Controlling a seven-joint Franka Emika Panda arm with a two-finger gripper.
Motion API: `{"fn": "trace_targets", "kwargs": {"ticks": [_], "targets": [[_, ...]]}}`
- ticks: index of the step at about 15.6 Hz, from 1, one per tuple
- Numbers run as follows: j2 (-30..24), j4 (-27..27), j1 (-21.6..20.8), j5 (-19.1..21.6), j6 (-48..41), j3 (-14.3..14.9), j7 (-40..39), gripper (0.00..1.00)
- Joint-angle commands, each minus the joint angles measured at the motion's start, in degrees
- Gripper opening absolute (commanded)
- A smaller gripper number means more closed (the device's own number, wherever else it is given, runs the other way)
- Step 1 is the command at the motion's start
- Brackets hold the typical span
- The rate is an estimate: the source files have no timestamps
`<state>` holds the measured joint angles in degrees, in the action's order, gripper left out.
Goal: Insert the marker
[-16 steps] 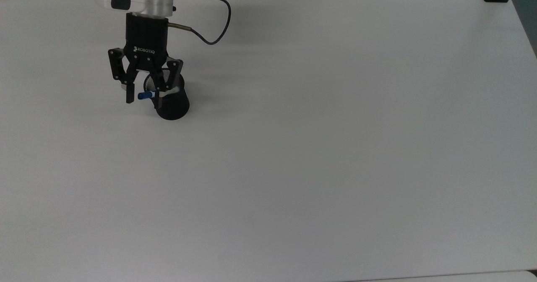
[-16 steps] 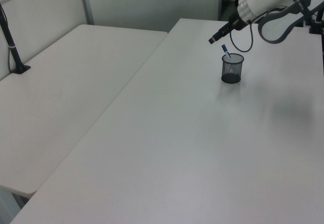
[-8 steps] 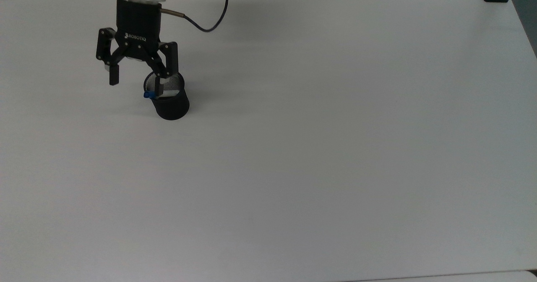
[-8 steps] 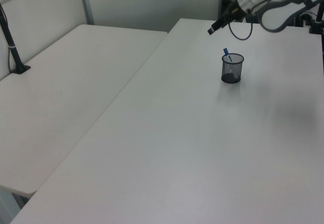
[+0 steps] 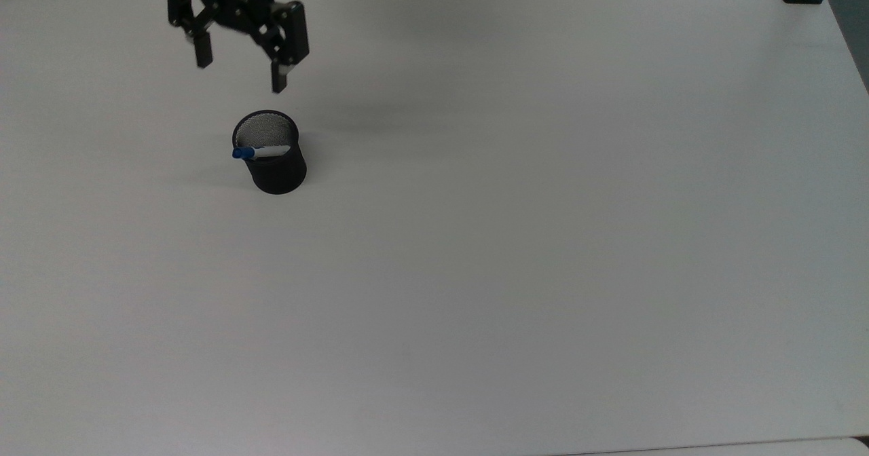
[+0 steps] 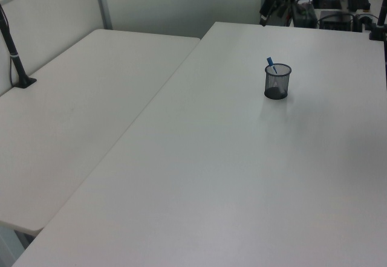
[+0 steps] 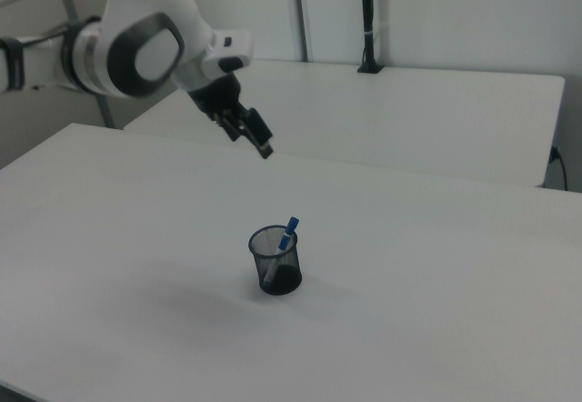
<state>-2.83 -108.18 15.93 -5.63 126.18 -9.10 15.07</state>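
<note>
Blue-capped marker (image 5: 260,151) leans in the mesh cup (image 5: 271,154) below the gripper (image 5: 239,70) — jaws spread, empty — so insertion looks done.

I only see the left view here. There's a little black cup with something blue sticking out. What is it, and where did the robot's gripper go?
Observer: It's a marker with a white barrel, leaning inside the cup.
Operator: And the gripper?
Observer: The gripper hangs open in the air, apart from the cup, holding nothing.
Operator: Anything else in the cup?
Observer: The top view shows just the marker against the mesh.
</note>
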Motion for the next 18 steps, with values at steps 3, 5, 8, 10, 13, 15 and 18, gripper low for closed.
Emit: {"fn": "trace_targets", "kwargs": {"ticks": [3, 5, 8, 10, 13, 15, 18], "targets": [[0.4, 9.4, -6.6, -0.1, -21.0, 3.5, 0.2, 1.0], [0.3, 9.8, -10.8, 0.2, -24.1, 7.1, -1.1, 1.0], [0.5, 9.8, -13.5, 2.5, -23.8, 9.4, -7.8, 1.0], [1.3, 9.9, -12.7, 4.1, -23.0, 9.4, -12.3, 1.0], [2.0, 10.8, -12.1, 4.8, -21.5, 9.2, -14.6, 1.0], [1.9, 10.8, -12.1, 5.0, -21.5, 9.3, -13.9, 1.0], [1.6, 10.8, -12.2, 4.7, -21.9, 9.0, -14.1, 1.0]]}}
